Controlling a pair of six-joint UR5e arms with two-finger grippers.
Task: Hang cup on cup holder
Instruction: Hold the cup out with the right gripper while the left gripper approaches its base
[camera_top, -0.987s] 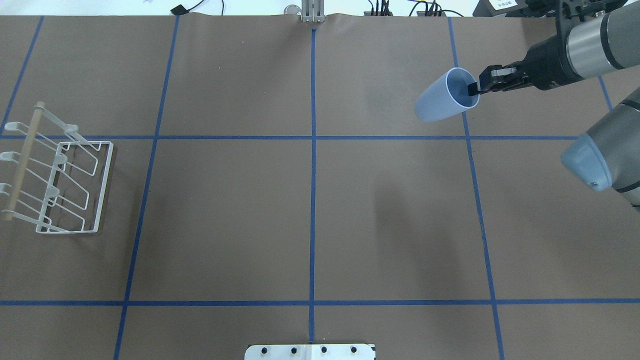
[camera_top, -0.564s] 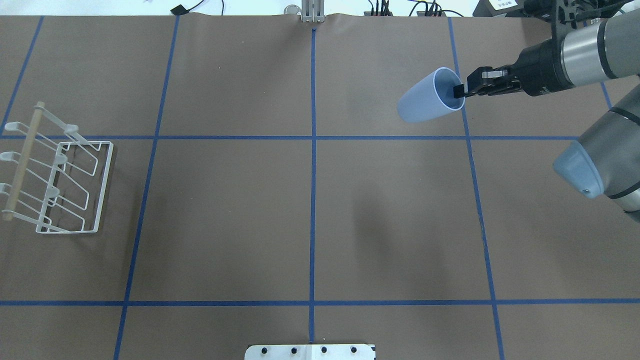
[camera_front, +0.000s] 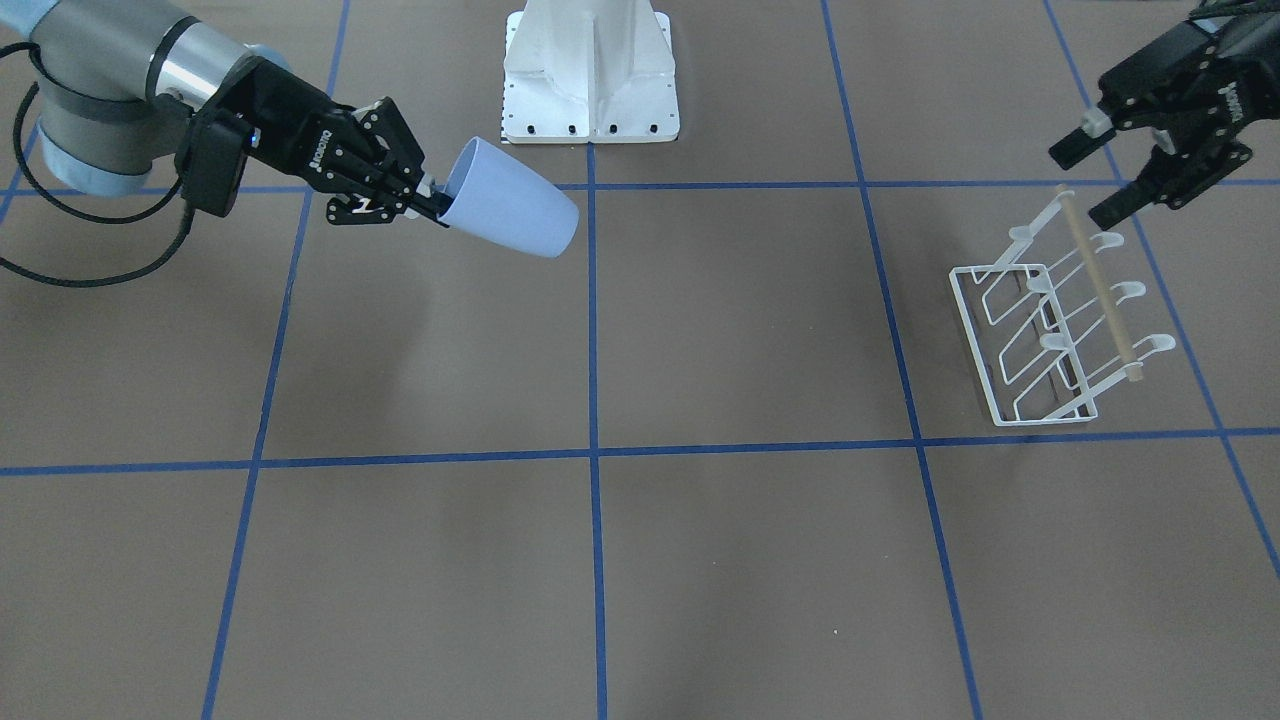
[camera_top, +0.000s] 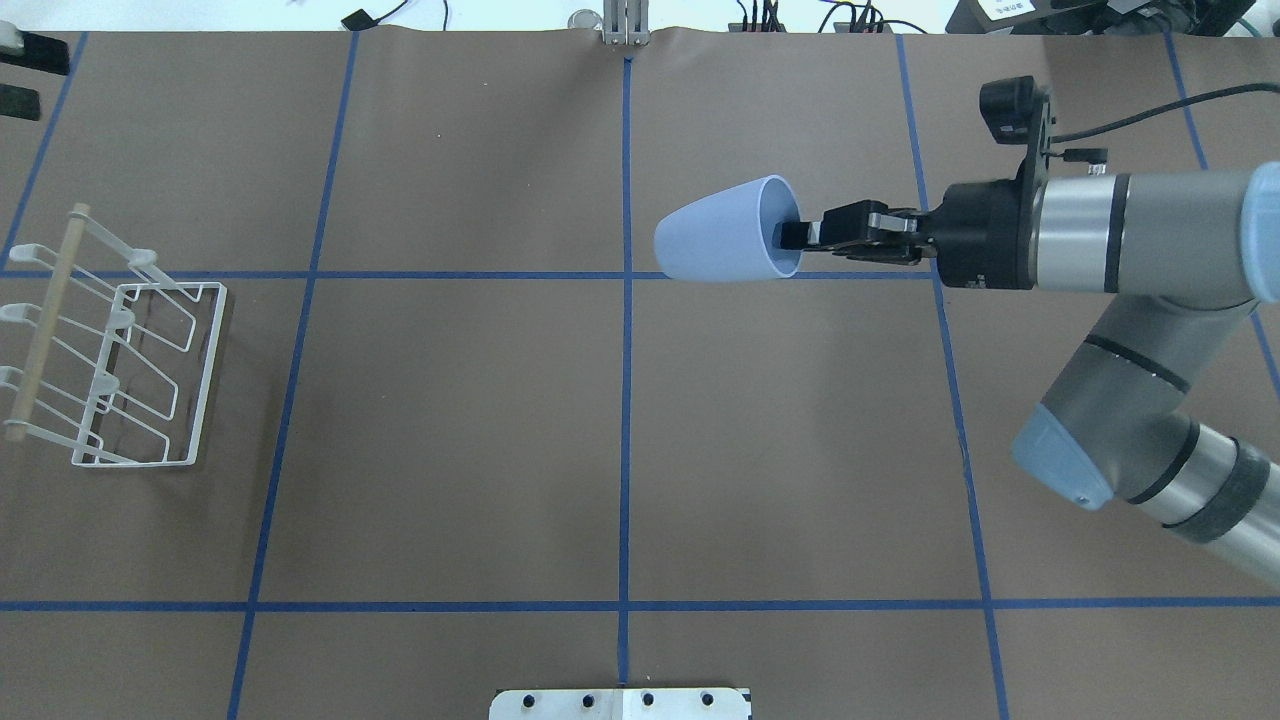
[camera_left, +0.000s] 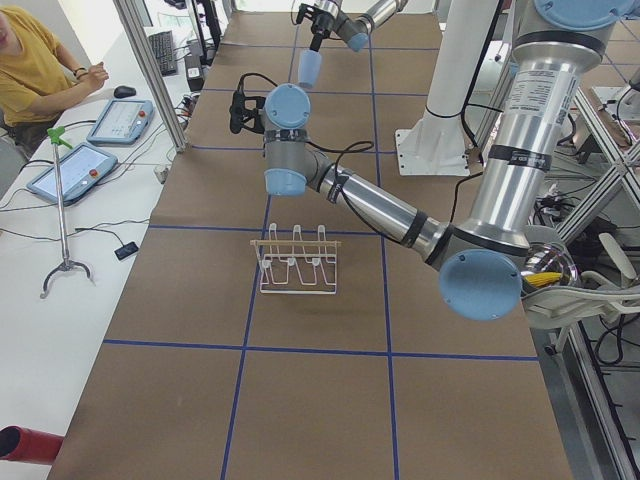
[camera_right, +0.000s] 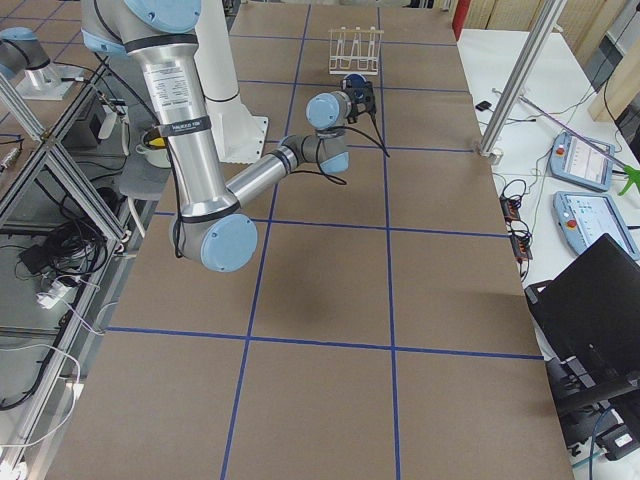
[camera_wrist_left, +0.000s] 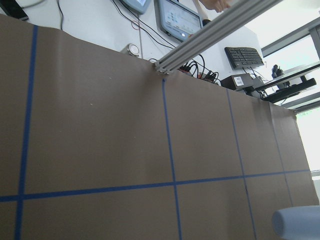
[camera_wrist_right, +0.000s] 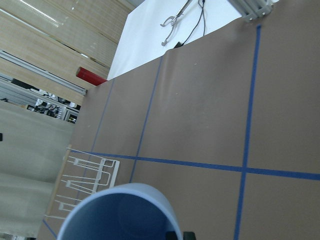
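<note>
The light blue cup (camera_top: 725, 243) is held on its side above the table, base pointing toward the rack. My right gripper (camera_top: 795, 236) is shut on its rim, one finger inside; the front view shows the cup (camera_front: 510, 215) and the gripper (camera_front: 437, 207) too. The white wire cup holder (camera_top: 150, 375) with its wooden dowel stands at the far left, and appears in the front view (camera_front: 1040, 330) and the right wrist view (camera_wrist_right: 90, 180). My left gripper (camera_front: 1100, 170) is open and empty, hovering just beyond the rack's dowel end; only its fingertips (camera_top: 35, 55) show overhead.
Blue tape lines divide the brown table into squares. The white robot base plate (camera_top: 620, 703) sits at the near edge, also in the front view (camera_front: 590, 70). Tablets and a seated person (camera_left: 40, 60) are beside the table's far side.
My right arm has carried the cup leftward toward the table's middle and a little nearer, turning it more level. My left gripper's fingertips have come into the overhead view's top left corner.
</note>
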